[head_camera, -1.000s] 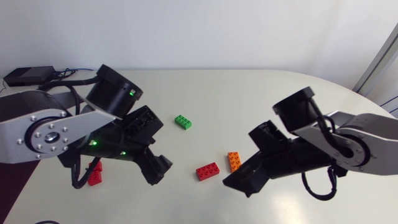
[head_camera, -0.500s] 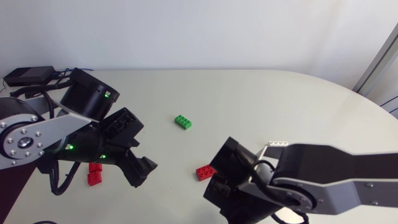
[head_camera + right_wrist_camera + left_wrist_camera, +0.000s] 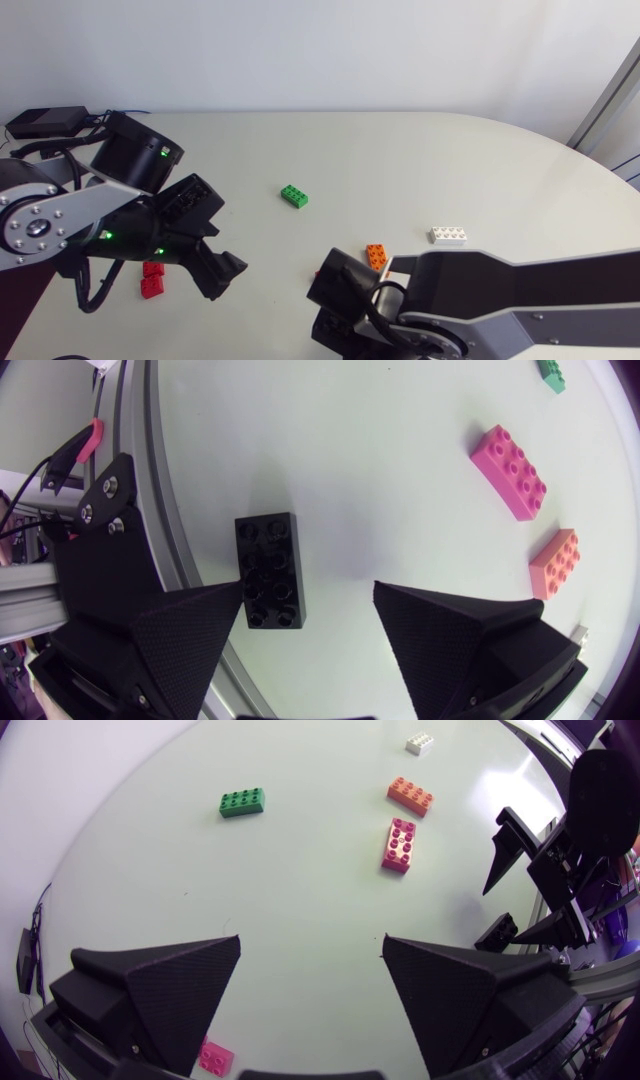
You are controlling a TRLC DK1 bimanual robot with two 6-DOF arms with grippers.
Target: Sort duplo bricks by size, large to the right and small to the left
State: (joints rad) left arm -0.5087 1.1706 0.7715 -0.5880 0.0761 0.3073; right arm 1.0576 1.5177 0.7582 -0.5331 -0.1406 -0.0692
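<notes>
Right tool (image 3: 308,588) open, black brick (image 3: 270,572) just ahead at bench edge; light, stiff, slick, pinch long sides; left tool (image 3: 311,938) open, empty

Light: bright, even, diffuse.
Shadows: soft, faint on the table (image 3: 430,160) under the left arm (image 3: 60,215); pale smudge beside the black brick (image 3: 270,572).
Distortion: table rim bows strongly in wrist views.

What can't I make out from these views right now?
Head view: right arm hides nearly all of the red brick; black brick does not show there.
Head view: left arm partly covers the small red bricks.
Right wrist view: green brick cut off by the edge.
</notes>
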